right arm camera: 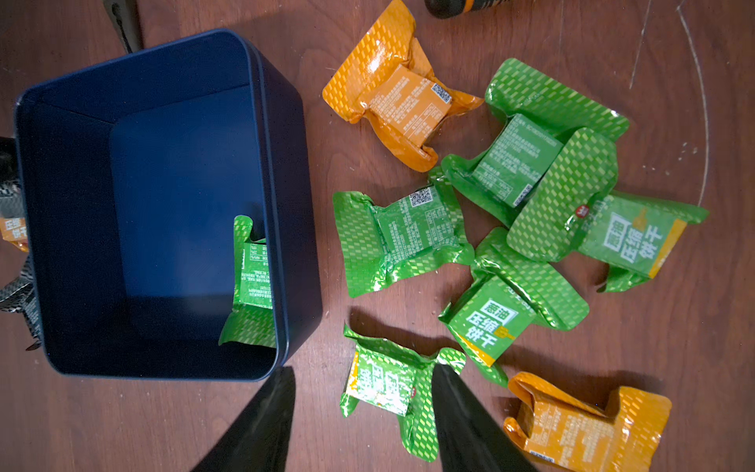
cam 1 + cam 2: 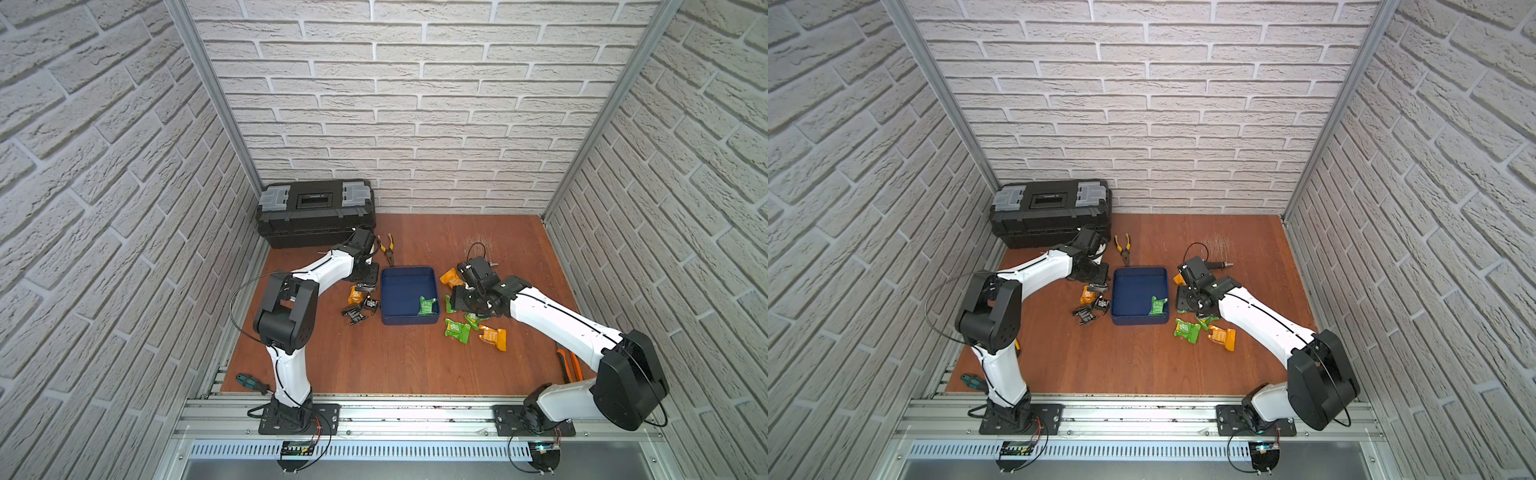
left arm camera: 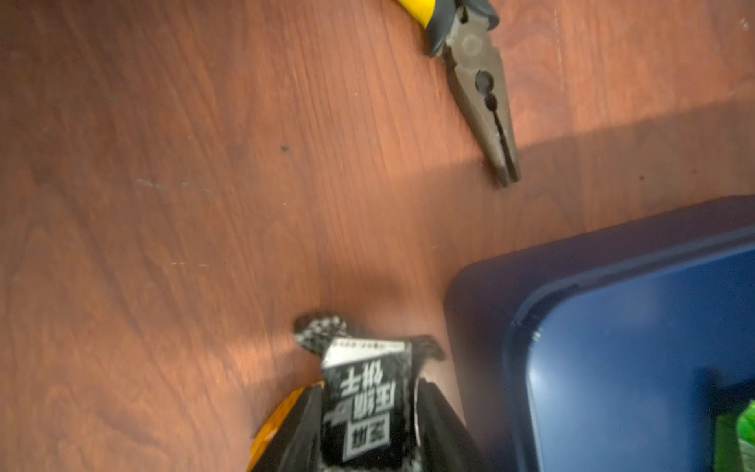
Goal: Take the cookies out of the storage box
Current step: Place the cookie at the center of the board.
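The navy storage box [image 2: 409, 322] sits mid-table with one green cookie packet [image 2: 427, 306] in its near right corner, also visible in the right wrist view [image 1: 251, 278]. My left gripper [image 3: 369, 386] hangs just left of the box [image 3: 613, 286], shut on a black cookie packet [image 3: 367, 412], above an orange packet [image 2: 355, 295] and two black ones [image 2: 357, 313]. My right gripper [image 1: 362, 367] stands open right of the box [image 1: 294, 204], its fingers either side of a green packet [image 1: 384, 388] lying on the table. Several green and orange cookies [image 1: 408, 241] lie beyond it.
A black toolbox [image 2: 316, 212] stands at the back left. Yellow-handled pliers [image 2: 389, 247] lie just behind the storage box. Orange-handled pliers [image 2: 569, 365] lie under the right arm by the right wall. A green screwdriver [image 2: 251, 383] rests at the front left edge.
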